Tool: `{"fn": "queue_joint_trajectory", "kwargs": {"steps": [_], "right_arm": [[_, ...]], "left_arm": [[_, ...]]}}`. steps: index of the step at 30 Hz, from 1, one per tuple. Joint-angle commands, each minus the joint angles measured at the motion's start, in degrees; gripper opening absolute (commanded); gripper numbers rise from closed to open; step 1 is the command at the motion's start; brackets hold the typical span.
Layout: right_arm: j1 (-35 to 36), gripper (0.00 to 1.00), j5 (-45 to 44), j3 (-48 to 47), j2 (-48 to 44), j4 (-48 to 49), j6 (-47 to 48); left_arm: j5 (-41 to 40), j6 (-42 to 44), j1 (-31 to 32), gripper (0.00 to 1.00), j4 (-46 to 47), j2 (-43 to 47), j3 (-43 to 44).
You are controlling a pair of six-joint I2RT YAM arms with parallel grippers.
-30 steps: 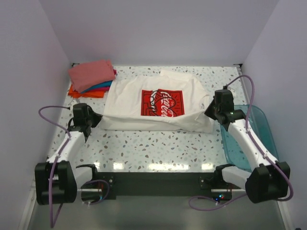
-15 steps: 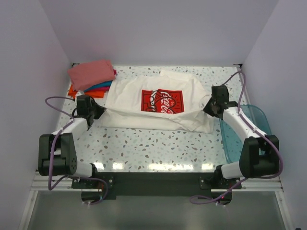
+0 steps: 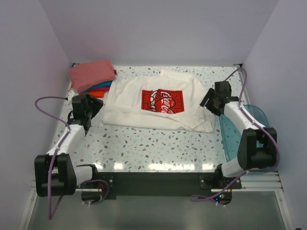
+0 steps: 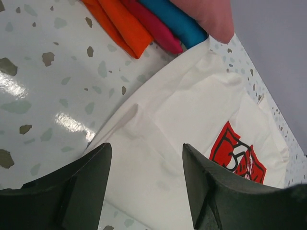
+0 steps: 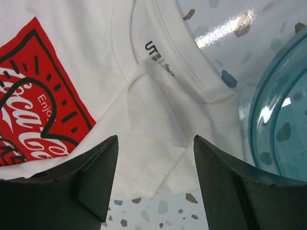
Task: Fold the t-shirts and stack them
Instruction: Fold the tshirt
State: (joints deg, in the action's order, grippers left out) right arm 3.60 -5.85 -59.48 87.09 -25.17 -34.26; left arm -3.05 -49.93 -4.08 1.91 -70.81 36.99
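Here both arms' jaws gape empty over the white t-shirt's [image 3: 125,106] left and right edges.

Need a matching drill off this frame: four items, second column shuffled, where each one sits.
Column 1
1. white t-shirt
2. salmon-pink shirt
3. orange shirt
4. plastic bin

Column 2
A. at the right edge of the table
B. top of the pile in the far left corner
C. lying mid-table, red print up
D. low in that pile, under the teal layer

Pairs: 1-C, 2-B, 3-D, 4-A
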Motion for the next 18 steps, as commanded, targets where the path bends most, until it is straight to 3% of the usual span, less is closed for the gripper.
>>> {"fn": "queue_joint_trajectory", "kwargs": {"steps": [1, 5, 12, 16, 18], "right_arm": [[1.32, 0.67, 1.01, 4.54, -7.10, 1.25, -0.97], [6.94, 0.63, -2.22, 10.61, -10.45, 3.81, -3.26], [10.64, 0.59, -1.71, 15.98, -7.47, 8.55, -6.17], [10.73, 0.53, -1.62, 15.54, -4.57, 10.14, -6.61], [10.64, 0.45, -1.45, 14.93, -3.07, 10.66, -6.70]], "left_arm": [[-6.51, -0.25, 2.66, 0.65, -3.50, 7.41, -5.25], [-11.89, -2.88, 9.77, 0.63, -4.37, 9.63, -11.23], [-11.19, -3.86, 10.40, 0.63, -2.79, 7.44, -14.40], [-10.93, -3.68, 10.40, 0.63, 0.81, 5.33, -14.49], [-10.93, -3.59, 10.40, 0.63, 1.25, 3.58, -14.23]]}}
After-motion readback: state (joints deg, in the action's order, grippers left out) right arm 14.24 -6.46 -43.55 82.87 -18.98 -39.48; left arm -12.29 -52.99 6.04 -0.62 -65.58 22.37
